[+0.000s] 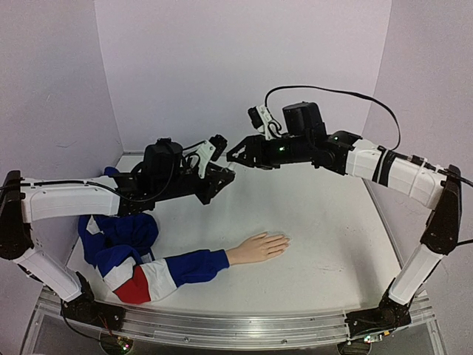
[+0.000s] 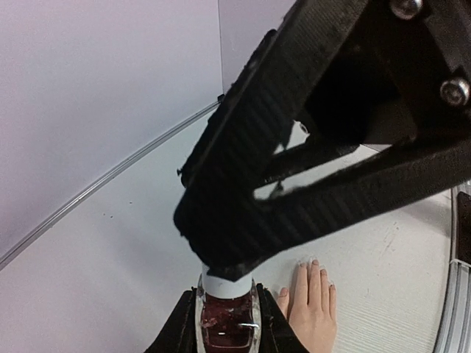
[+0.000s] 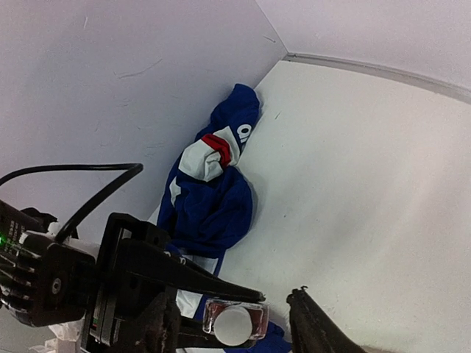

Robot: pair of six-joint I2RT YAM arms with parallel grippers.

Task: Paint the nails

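The peach mannequin hand (image 1: 257,248) lies flat on the white table, its blue, white and red sleeve (image 1: 155,272) trailing left. Its tiny pale nails (image 2: 315,262) show in the left wrist view, bare of colour. My left gripper (image 1: 224,176) is shut on a small dark polish bottle (image 2: 227,327) with a pale cap (image 2: 224,285), held above the table. My right gripper (image 1: 232,157) is open, its black fingers (image 2: 294,147) on either side of the cap (image 3: 234,325); whether they touch it I cannot tell.
The bunched blue sleeve cloth (image 3: 213,195) lies against the back-left wall corner. Pale walls close the table at the back and on both sides. A metal rail (image 1: 236,329) runs along the near edge.
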